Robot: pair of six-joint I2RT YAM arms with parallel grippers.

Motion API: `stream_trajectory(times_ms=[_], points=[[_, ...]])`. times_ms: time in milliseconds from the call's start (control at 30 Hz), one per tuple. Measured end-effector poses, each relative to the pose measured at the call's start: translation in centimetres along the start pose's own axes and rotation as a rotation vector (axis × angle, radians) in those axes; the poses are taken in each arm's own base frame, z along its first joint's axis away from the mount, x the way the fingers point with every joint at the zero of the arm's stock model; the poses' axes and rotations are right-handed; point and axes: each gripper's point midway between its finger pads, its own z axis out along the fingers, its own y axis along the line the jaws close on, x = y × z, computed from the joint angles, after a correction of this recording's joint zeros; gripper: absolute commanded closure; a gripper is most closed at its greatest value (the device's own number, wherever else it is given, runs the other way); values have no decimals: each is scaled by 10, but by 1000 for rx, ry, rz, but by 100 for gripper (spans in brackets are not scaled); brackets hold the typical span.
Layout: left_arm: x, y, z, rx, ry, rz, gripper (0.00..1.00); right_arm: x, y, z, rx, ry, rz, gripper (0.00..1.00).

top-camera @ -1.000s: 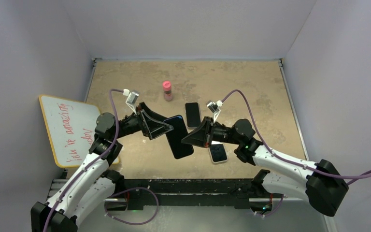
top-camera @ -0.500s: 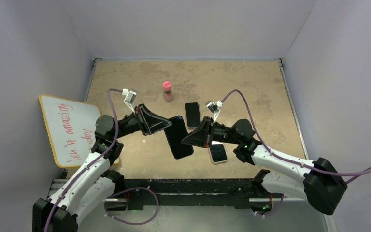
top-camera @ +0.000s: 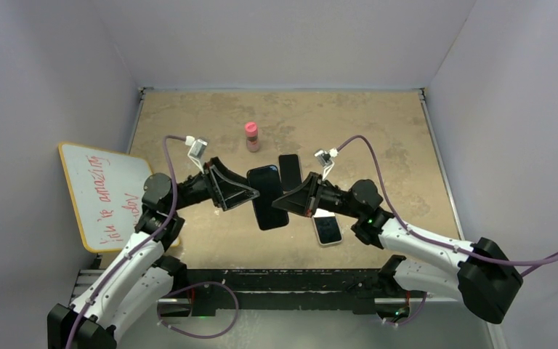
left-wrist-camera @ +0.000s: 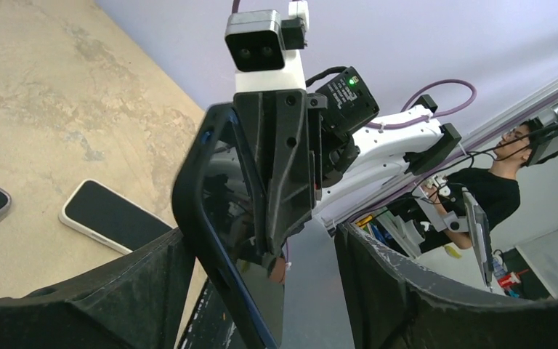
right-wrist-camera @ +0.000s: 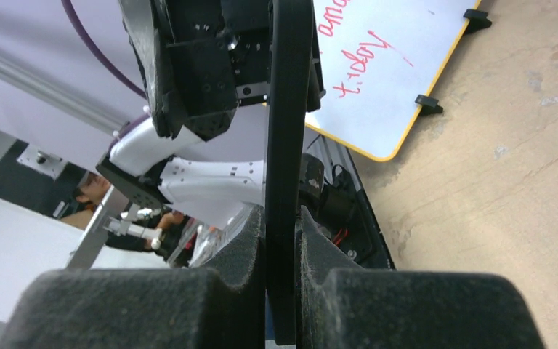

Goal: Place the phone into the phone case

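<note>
A dark phone (top-camera: 267, 196) with a glossy face and a blue edge hangs above the table between my two grippers. My right gripper (top-camera: 280, 202) is shut on its right edge; in the right wrist view (right-wrist-camera: 283, 240) both pads press the thin black slab (right-wrist-camera: 288, 109) edge-on. My left gripper (top-camera: 253, 195) is open around the phone's left side. In the left wrist view (left-wrist-camera: 261, 240) the phone (left-wrist-camera: 221, 218) lies against one finger (left-wrist-camera: 116, 291) and the other stands well apart. I cannot tell whether a case is on the phone.
A second black phone (top-camera: 290, 172) lies flat just behind the held one. A white-rimmed phone (top-camera: 327, 230) lies under the right arm and shows in the left wrist view (left-wrist-camera: 112, 216). A pink bottle (top-camera: 251, 136) stands further back. A whiteboard (top-camera: 105, 193) leans at the left.
The held phone has risen away from the near edge and turned from tilted to nearly straight. Both grippers moved only a little.
</note>
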Motion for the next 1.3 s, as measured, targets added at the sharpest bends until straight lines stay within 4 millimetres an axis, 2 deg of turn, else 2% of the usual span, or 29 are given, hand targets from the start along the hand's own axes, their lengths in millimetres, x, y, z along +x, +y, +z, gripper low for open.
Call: stream_trajectory(times_ms=[167,333,567,633,767,833,1000,1100,1167,1267,1300], points=[[4,-2,-2,32,-5,-10,29,-16,4,3,-2,-80,37,100],[23,15,-3,43,9,-130,36,-31,16,5,-55,-148,45,100],[29,20,-3,67,5,-201,39,-24,-1,7,-29,-151,93,100],[29,19,-3,75,5,-201,48,-23,-4,8,-25,-151,101,100],[29,17,-3,87,11,-205,88,-22,-7,9,-20,-150,109,100],[31,19,-3,81,19,-213,100,-21,-11,10,-15,-146,114,100],[36,34,-3,15,39,-243,100,-19,-26,12,21,-138,124,78],[39,39,-2,-17,61,-230,100,-16,-33,13,38,-130,139,74],[41,39,-2,-22,86,-213,100,-13,-34,14,39,-117,150,80],[43,38,-2,-24,115,-207,100,-10,-31,14,28,-101,148,100],[44,38,-2,-26,121,-213,95,-11,-31,14,27,-101,142,100]])
